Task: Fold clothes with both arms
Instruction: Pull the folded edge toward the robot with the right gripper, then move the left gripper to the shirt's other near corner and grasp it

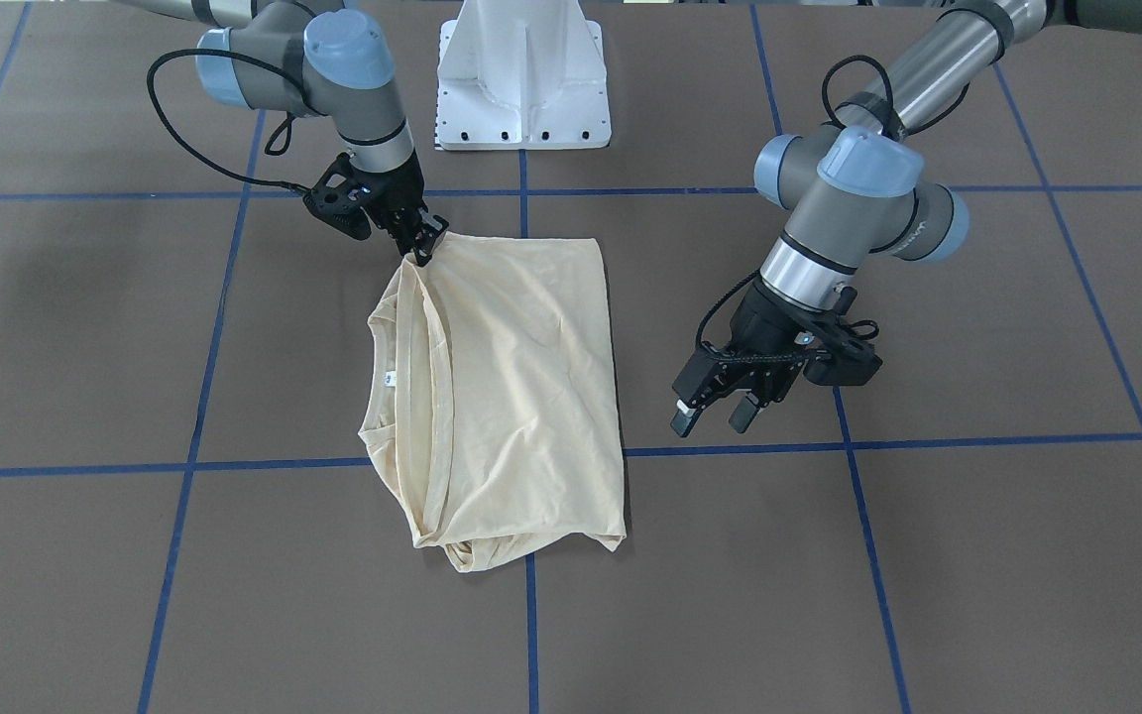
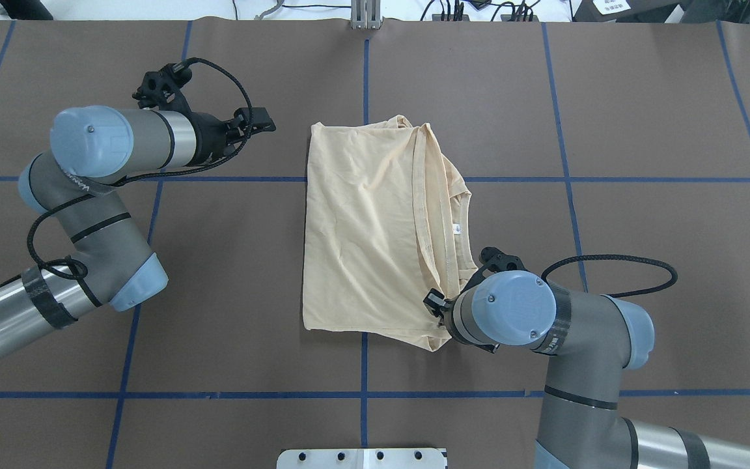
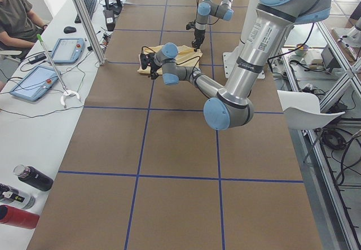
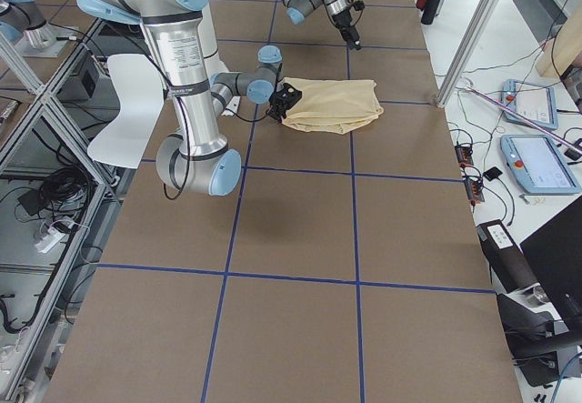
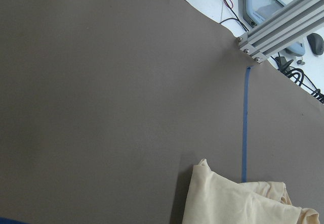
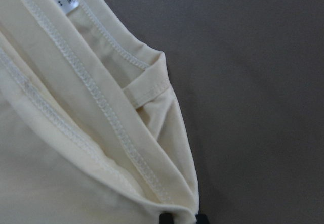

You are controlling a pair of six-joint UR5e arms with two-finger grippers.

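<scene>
Shirt (image 1: 512, 387) lay folded mid-surface (image 1: 977, 555). Right claw (image 1: 423, 253) was closing on its corner nearest robot; left claw (image 1: 711, 420) hung open, empty, well apart. We judged fold not yet in hand; next called for left gripping far corner.

You get top-down views of the desk (image 2: 219, 260) from behind and facing the robot (image 1: 523, 79), long looks from both ends, and two wrist cams up close. All share the shirt (image 1: 521, 377).

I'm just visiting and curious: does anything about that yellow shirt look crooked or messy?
Slightly. The shirt is folded unevenly: the neck edge sticks out past the top layer, and one corner is bunched. The right tool is closing on another corner.
</scene>
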